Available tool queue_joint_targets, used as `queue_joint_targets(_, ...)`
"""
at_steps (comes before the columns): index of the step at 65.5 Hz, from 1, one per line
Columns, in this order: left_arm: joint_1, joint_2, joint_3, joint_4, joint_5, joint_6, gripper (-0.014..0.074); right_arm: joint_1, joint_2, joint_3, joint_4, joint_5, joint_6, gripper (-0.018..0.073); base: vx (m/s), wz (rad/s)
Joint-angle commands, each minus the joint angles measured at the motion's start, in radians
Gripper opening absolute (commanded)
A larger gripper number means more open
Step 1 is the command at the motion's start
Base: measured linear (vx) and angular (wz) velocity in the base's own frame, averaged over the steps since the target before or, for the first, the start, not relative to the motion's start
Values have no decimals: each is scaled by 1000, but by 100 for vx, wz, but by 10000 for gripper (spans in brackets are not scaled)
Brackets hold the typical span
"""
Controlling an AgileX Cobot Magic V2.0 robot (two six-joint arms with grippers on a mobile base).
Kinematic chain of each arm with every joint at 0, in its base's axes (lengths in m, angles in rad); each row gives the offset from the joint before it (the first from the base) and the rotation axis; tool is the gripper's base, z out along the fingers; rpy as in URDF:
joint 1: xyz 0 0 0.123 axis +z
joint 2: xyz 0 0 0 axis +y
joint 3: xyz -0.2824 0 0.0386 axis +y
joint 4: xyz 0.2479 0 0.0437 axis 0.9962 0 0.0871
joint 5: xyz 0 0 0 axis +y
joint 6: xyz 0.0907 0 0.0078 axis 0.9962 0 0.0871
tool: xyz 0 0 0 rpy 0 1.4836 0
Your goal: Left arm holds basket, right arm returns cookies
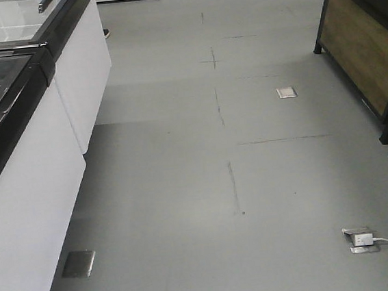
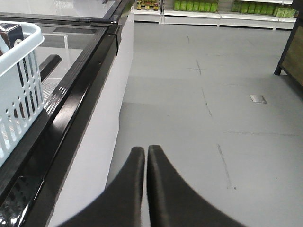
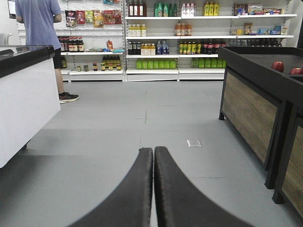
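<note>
The basket, pale blue with slotted sides, rests on the freezer's glass top at the far left of the left wrist view. A dark carton top shows behind its rim; I cannot tell if it is the cookies. My left gripper is shut with nothing in it, hanging over the floor beside the freezer, right of and apart from the basket. My right gripper is also shut and holds nothing, pointing down the aisle. Neither arm shows in the front view.
A white chest freezer with black rims lines the left. A dark wooden display stand with red apples lines the right. A person stands by stocked shelves. A socket box with cable lies on the floor.
</note>
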Motion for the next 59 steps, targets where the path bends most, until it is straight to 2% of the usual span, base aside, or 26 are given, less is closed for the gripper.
queue_joint_targets(1, 1, 16, -32, -9, -60, -13, 27, -1, -12, 3, -3, -78, -8, -8, 0, 0)
queue_joint_targets(9, 1, 16, -32, -6, -53, -13, 106, -1, -12, 3, -3, -78, -8, -8, 0, 0)
queue_joint_targets(20, 1, 16, -32, -6, -49, -13, 300, -1, -12, 3, -3, -78, -8, -8, 0, 0)
queue_joint_targets(31, 1, 16, -32, -6, -46, -12, 433, -1, -12, 3, -3, -78, -8, -8, 0, 0)
queue_joint_targets(47, 1, 16, -32, -10, -17, -21, 452, -1, -12, 3, -3, -78, -8, -8, 0, 0)
queue_joint_targets(53, 1, 32, -38, -1, 32, -94, 449, -1, -12, 3, -3, -78, -8, -8, 0, 0)
queue_joint_targets(59, 1, 107, -68, 70, 98, -200, 449, -1, -12, 3, -3, -78, -8, -8, 0, 0)
